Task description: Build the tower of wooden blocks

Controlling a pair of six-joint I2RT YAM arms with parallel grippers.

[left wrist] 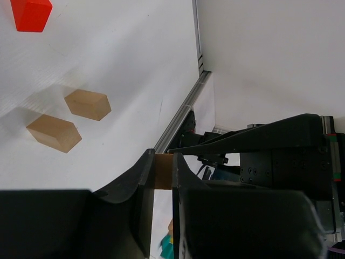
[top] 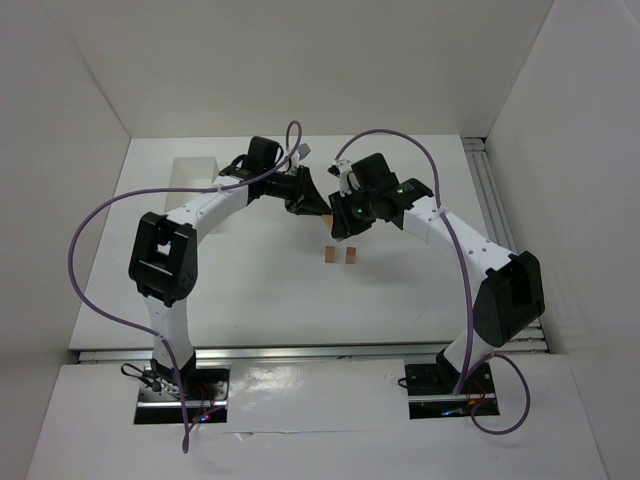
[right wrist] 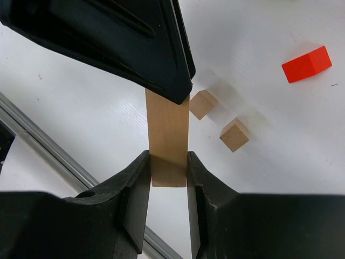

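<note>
Right wrist view: the right gripper [right wrist: 168,162] is clamped on the near end of a thin tan stick [right wrist: 168,129]. The stick's long axis runs straight away from it to the left gripper [right wrist: 178,89], which pinches the far end. So both grippers grasp the one stick, held above the table [right wrist: 280,172]. To the right of the stick lie two tan blocks [right wrist: 203,104] [right wrist: 234,135], close together but apart. A red block [right wrist: 306,63] lies further out on the same side. None is stacked, so the tower is not yet begun.

Left wrist view: only a short tan face of the stick shows between the left fingers; the rest is hidden behind them. The right gripper reaches in from the right. The two tan blocks lie off to the upper left, the red one cut off at the top left corner.

Top view: the grippers meet near the middle of the table. The tan pair sits just beside them toward the near edge, in a row parallel to that edge. The right gripper looks slightly nearer to it. I judge the next move depends on one gripper letting go and the other going down toward the near edge. The stick is almost lost under the fingers here, and the red block is hidden by the arms. A white box [top: 195,172] stands by the far left corner. No green block shows anywhere.
</note>
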